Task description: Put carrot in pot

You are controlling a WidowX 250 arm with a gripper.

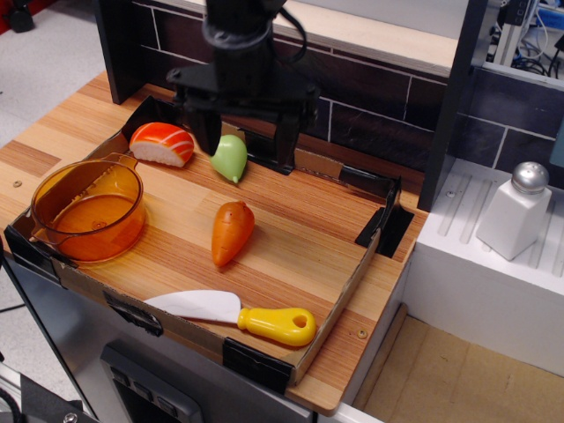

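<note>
A black claw (245,148) hangs over the back of a shallow cardboard tray (339,295) on a striped wooden counter (53,132), its two fingers spread wide and holding nothing. Just below and between the fingers, partly masked by the left one as seen here, sits a pale green pear-shaped toy (231,159), smooth and glossy. Beside it, toward the tray's rear corner and just outside the claw's span, lies an orange-and-white sushi piece (162,144) with a rounded, shiny top. The carrot (232,232), a stubby orange plastic cone with a rounded head, rests on the tray floor nearer the camera than the claw, almost directly in front of it and apart from everything else, its tip pointing toward the tray's front edge. The pot (86,209), round, translucent orange and low-walled with a small tab handle, stands well off to the claw's side at the tray's near corner, upright and holding nothing. At the front rim, farthest from the claw, lies a toy knife (238,315) with a white blade and a thick yellow handle. Behind the claw rises a dark brick-patterned wall (370,101); off to the far side, on a white ridged surface, stands a white shaker (516,211) with a metallic cap.
</note>
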